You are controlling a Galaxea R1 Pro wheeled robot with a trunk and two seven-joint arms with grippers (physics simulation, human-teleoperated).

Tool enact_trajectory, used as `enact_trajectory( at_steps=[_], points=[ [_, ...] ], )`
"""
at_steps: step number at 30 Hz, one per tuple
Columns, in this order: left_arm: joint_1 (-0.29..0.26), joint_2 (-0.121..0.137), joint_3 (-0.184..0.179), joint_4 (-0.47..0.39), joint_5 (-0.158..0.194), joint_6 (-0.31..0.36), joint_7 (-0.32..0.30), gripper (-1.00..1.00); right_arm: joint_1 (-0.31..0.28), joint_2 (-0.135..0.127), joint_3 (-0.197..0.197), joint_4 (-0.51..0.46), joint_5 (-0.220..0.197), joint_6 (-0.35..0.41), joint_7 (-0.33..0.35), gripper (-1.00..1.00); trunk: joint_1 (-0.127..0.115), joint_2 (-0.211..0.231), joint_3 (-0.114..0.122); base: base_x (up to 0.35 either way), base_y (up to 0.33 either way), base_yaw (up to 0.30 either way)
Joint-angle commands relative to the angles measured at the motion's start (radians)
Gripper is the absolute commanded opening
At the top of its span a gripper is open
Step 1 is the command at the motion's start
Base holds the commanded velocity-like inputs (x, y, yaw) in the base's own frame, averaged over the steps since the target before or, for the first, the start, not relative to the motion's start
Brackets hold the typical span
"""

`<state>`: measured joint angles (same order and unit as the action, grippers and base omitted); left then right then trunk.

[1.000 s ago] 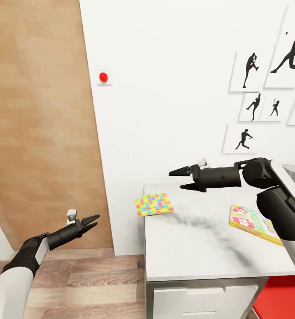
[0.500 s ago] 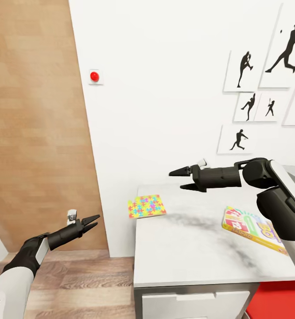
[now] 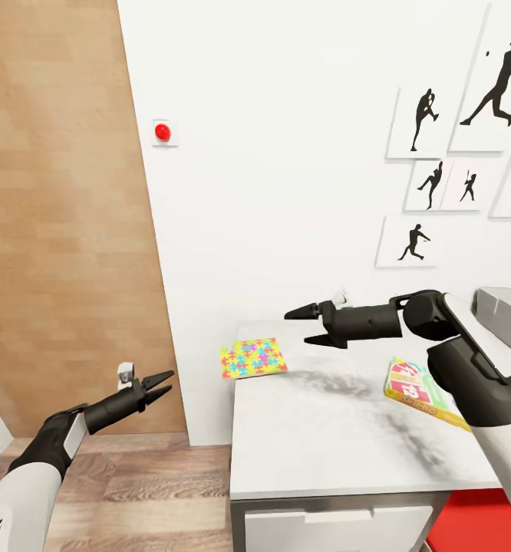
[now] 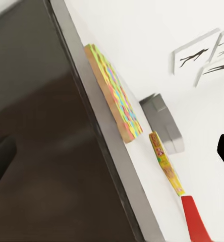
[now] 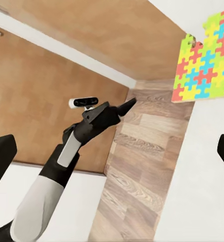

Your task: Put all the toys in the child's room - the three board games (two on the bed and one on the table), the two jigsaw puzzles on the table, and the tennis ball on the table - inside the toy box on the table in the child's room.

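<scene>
Bench (image 3: 340, 445): light-grey top, standing against the white wall, white drawer showing below.
Wooden door (image 3: 64, 215): standing to the left of the bench.
Toy box (image 3: 509, 318): grey corner showing at the bench's far right edge.
Board game (image 3: 417, 391): lying flat on the bench, partly hiding behind the right arm.
Jigsaw puzzle (image 3: 253, 358): lying flat at the bench's left rear corner, overhanging the edge slightly.
Right hand (image 3: 308, 325): hovering above the bench near the puzzle, fingers apart, carrying nothing.
Left hand (image 3: 162, 386): hanging over the plank floor (image 3: 156, 491), fingers apart, carrying nothing.
</scene>
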<state>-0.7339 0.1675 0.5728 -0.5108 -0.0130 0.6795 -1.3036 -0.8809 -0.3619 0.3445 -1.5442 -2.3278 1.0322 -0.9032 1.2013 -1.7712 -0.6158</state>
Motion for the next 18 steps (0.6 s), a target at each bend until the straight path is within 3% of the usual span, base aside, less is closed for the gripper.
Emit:
enact_trajectory(
  at_steps=[1, 7, 18],
  points=[
    [-0.001, 0.000, 0.003, 0.000, -0.001, 0.016, -0.004, 1.00, 0.001, 0.001, 0.000, 0.003, -0.011, 0.000, -0.013, 1.00, 0.000, -0.001, -0.001, 0.000, 0.000, 0.000],
    [-0.001, 0.000, 0.004, 0.000, -0.001, 0.026, -0.003, 1.00, 0.003, 0.003, -0.001, 0.006, -0.011, 0.000, -0.016, 1.00, 0.000, -0.001, 0.001, 0.000, 0.000, -0.047],
    [-0.004, -0.002, 0.004, -0.002, -0.001, 0.056, -0.001, 1.00, 0.003, 0.003, -0.004, 0.007, -0.014, 0.000, -0.017, 1.00, 0.000, -0.001, 0.013, 0.000, 0.000, -0.189]
  ],
)
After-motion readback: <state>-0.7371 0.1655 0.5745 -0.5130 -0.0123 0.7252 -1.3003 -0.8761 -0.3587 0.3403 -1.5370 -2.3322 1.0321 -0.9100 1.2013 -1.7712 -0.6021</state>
